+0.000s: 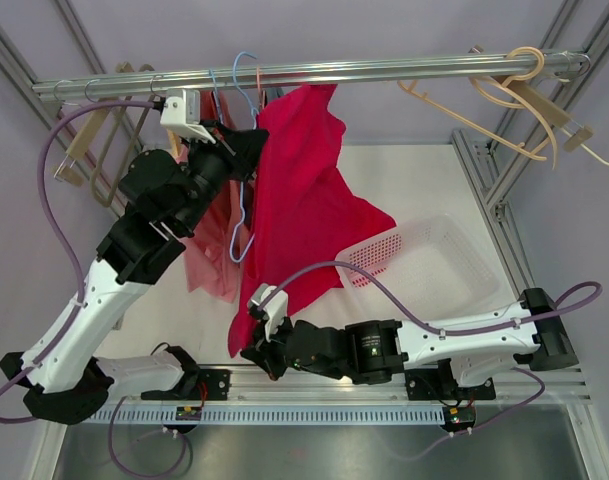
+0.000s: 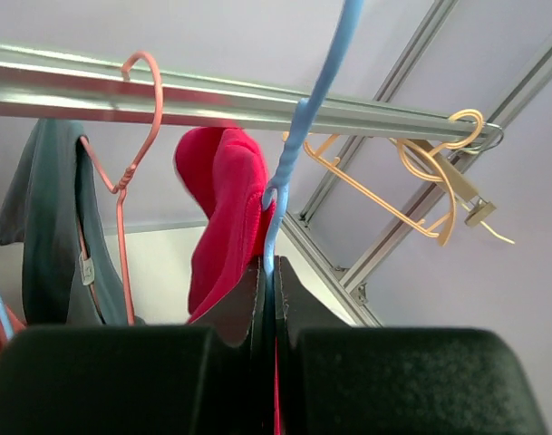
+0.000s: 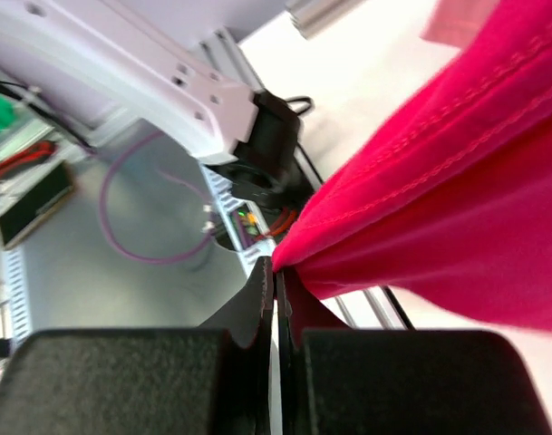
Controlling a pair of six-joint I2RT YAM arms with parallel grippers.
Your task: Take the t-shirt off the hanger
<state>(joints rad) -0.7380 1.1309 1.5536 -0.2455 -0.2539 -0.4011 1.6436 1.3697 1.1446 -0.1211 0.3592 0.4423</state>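
The red t-shirt [image 1: 299, 200] hangs slantwise from the blue hanger down toward the near edge; it also shows in the left wrist view [image 2: 223, 208] and the right wrist view [image 3: 448, 172]. The thin blue hanger [image 1: 240, 190] is off the rail, in front of it, partly inside the shirt's top. My left gripper [image 1: 246, 150] is shut on the blue hanger's wire [image 2: 285, 172] just below the hook. My right gripper [image 1: 260, 345] is shut on the shirt's lowest corner, near the front rail; the cloth runs taut from between its jaws [image 3: 277, 272].
The metal rail [image 1: 314, 72] carries a pink wire hanger [image 2: 135, 136], a grey garment [image 2: 49, 227], a pale pink garment [image 1: 209, 262], wooden hangers at the left [image 1: 84, 140] and cream hangers at the right [image 1: 519, 90]. A white mesh basket [image 1: 424, 262] sits on the table at right.
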